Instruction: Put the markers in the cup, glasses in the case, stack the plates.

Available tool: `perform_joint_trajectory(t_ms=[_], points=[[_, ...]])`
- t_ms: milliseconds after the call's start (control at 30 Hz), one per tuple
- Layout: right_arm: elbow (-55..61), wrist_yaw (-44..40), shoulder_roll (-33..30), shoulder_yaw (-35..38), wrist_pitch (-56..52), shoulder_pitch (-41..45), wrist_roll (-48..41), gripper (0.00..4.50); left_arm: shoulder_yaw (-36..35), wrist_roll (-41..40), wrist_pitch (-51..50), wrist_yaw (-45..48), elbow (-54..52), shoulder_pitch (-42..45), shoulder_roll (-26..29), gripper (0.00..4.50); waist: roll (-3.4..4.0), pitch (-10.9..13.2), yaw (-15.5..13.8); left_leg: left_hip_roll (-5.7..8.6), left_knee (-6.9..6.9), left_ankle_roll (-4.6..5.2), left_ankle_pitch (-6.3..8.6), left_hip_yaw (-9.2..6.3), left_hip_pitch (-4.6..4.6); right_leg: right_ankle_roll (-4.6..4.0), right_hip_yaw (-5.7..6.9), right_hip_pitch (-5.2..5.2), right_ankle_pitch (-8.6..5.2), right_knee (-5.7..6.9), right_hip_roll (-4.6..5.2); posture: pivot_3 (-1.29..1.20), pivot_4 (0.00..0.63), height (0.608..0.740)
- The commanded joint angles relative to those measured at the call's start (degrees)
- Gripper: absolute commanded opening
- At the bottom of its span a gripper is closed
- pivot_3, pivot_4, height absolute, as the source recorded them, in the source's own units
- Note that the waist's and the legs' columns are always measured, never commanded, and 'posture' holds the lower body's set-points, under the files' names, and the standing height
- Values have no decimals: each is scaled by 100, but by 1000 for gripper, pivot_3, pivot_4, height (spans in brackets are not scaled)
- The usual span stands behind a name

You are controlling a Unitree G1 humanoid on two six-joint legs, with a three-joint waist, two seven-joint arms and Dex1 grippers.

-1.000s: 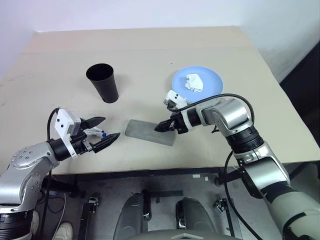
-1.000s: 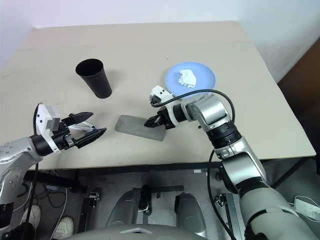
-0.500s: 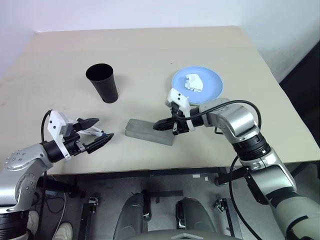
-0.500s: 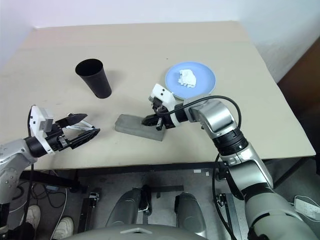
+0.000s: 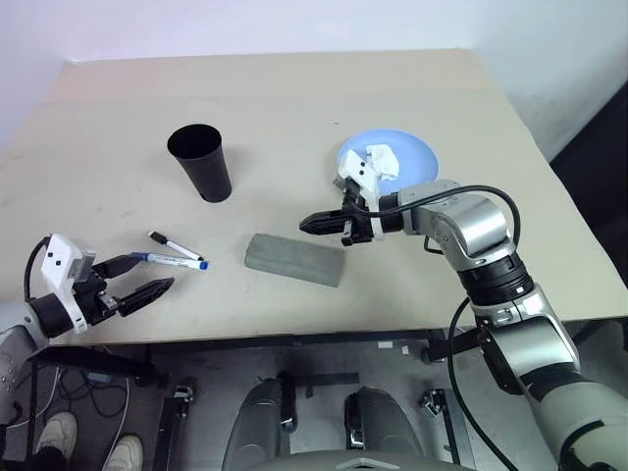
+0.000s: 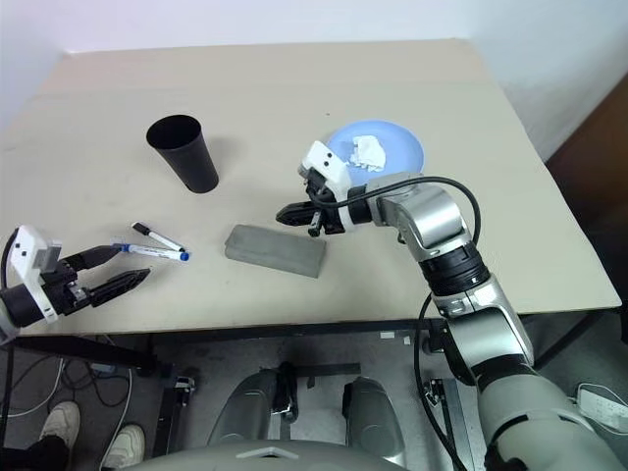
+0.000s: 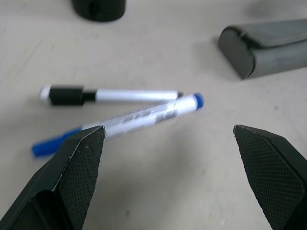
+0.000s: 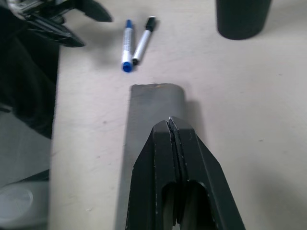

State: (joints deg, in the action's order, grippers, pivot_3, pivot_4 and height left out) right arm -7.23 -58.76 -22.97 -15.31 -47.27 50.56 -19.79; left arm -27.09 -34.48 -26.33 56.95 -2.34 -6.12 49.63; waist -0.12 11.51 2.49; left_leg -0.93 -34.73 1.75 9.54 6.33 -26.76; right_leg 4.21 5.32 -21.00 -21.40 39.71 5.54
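Where the table (image 5: pixel 412 294) meets its near edge on the robot's left, the left gripper (image 5: pixel 137 278) hangs with its fingers spread wide and nothing between them. Just beyond it lie the two markers (image 5: pixel 175 252), side by side and touching at one end, the blue-capped one (image 7: pixel 144 120) nearer the gripper, the black-capped one (image 7: pixel 110 95) behind. Right of them, near the middle, the grey case (image 5: pixel 294 259) lies closed and flat. Above its far right end the right gripper (image 5: pixel 312 224) points left, fingers pressed together, holding nothing. Farther back on the left the black cup (image 5: pixel 201 162) stands upright. Farther right a blue plate (image 5: pixel 417 157) carries a crumpled white tissue (image 5: pixel 381 160).
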Motion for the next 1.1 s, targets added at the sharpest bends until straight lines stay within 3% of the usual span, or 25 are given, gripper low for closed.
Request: perform_joint_trajectory(t_ms=[33,267,500,667,933,1100], points=[[-10,113,88,79,167,171,52,18,-337,26,213,145,81,152,215,4500,0,0,1,1,-1,0,0,0,-2,0,0,-1,0,-1,1,0,150,707],[-95,269,208,203,-71,236,-21,18,148,787,1417,755,1066,921,636,4500,-2,-1,7,1,0,-14,-9,2,-7,-5,2,-5,4,-6,-1,0,150,707],[-114,452,237,378,-378,285,-135,18,1376,1666,2491,1899,2417,2185,1090,4500,-3,-2,0,1,-4,-23,-18,2,-41,-4,6,-34,4,-5,-3,0,150,707],[-10,574,172,465,-500,214,-187,18,2175,2224,3120,2690,3501,3300,1119,4500,-7,-2,1,2,-30,0,-32,8,-73,-3,11,-37,5,17,-7,0,150,707],[189,774,91,554,-686,89,-254,18,2958,2649,3470,3522,4510,4415,1007,4500,-8,-1,6,0,-45,13,-41,7,-67,-2,9,-38,5,47,-7,0,150,707],[335,854,62,595,-798,11,-308,18,3619,2438,3584,3555,4638,4762,1128,4500,-9,-2,4,0,-47,16,-43,7,-68,-1,8,-38,5,47,-6,0,150,707]])
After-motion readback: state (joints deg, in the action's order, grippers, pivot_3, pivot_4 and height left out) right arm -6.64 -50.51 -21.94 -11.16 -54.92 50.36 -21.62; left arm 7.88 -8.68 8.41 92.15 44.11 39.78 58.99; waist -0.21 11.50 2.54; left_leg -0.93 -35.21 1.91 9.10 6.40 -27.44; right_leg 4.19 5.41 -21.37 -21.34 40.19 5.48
